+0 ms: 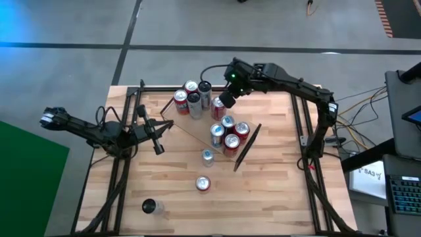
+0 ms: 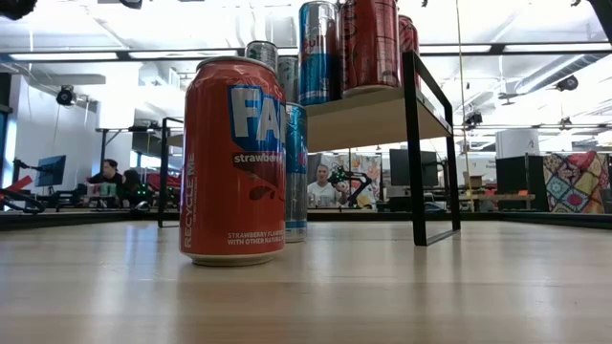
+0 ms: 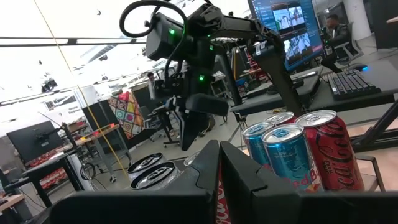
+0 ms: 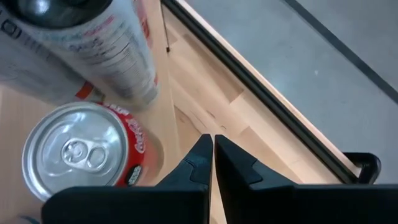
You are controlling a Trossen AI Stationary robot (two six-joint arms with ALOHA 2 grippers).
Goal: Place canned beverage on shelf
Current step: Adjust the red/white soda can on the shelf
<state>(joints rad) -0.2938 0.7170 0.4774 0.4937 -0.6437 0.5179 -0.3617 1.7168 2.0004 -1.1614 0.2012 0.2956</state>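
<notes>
Closed, empty right gripper (image 1: 225, 100) hovers over the shelf (image 1: 191, 128), beside a red can (image 1: 218, 107).

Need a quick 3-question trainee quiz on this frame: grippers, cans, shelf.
1. True or false: the left gripper and the right gripper are both shut.
2. Where does the strawberry Fanta can stand?
A. on the tabletop, in front of the shelf
B. on top of the shelf
C. in the right gripper
3. Fill in: the ____ gripper hangs right beside the shelved cans.

Key: 1 true. 2 A. 3 right.
</notes>
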